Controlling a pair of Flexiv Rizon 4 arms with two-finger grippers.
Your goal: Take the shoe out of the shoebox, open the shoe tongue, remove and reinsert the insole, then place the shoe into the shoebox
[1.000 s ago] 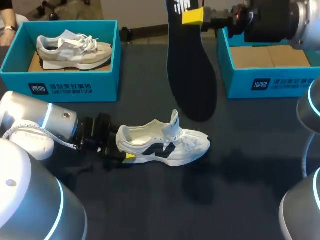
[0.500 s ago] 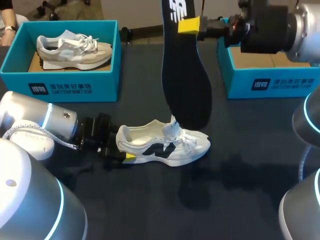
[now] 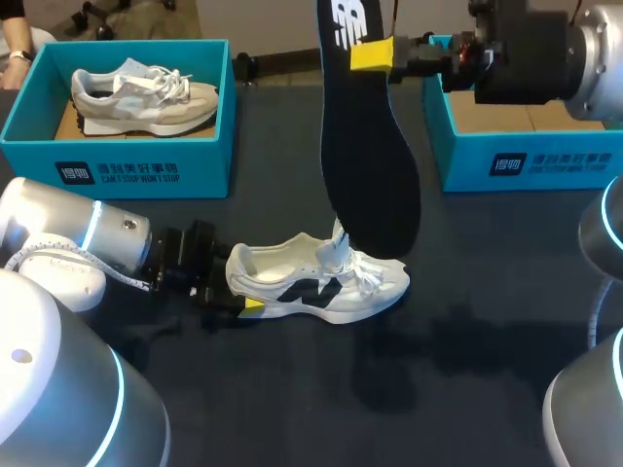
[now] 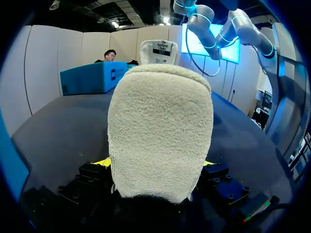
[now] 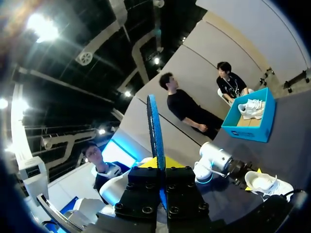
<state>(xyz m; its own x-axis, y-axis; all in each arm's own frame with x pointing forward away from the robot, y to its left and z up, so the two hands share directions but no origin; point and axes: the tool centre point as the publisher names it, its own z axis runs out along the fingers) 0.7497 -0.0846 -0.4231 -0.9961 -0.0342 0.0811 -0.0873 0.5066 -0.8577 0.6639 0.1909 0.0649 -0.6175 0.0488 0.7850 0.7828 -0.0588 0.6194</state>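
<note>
A white shoe point(image 3: 326, 282) with a black logo lies on its sole mid-table, toe to the right. My left gripper point(image 3: 245, 298) has the heel between its fingers; in the left wrist view the fuzzy heel point(image 4: 160, 131) fills the gap, with a yellow tip touching each side. My right gripper point(image 3: 374, 54) is shut on the heel end of the black insole point(image 3: 368, 165), which hangs upright with its toe end just above the shoe's tongue. In the right wrist view the insole point(image 5: 154, 126) stands edge-on between the fingers of the right gripper point(image 5: 163, 164).
A blue shoebox point(image 3: 117, 151) at the back left holds a grey-beige shoe point(image 3: 146, 95). A second blue shoebox point(image 3: 526, 156) at the back right, under my right arm, shows only its cardboard floor. The dark table point(image 3: 292, 389) lies bare in front of the white shoe.
My right gripper has shifted the insole slightly toward the front, so its toe end now overlaps the shoe's tongue. The left arm and the shoe have not moved.
</note>
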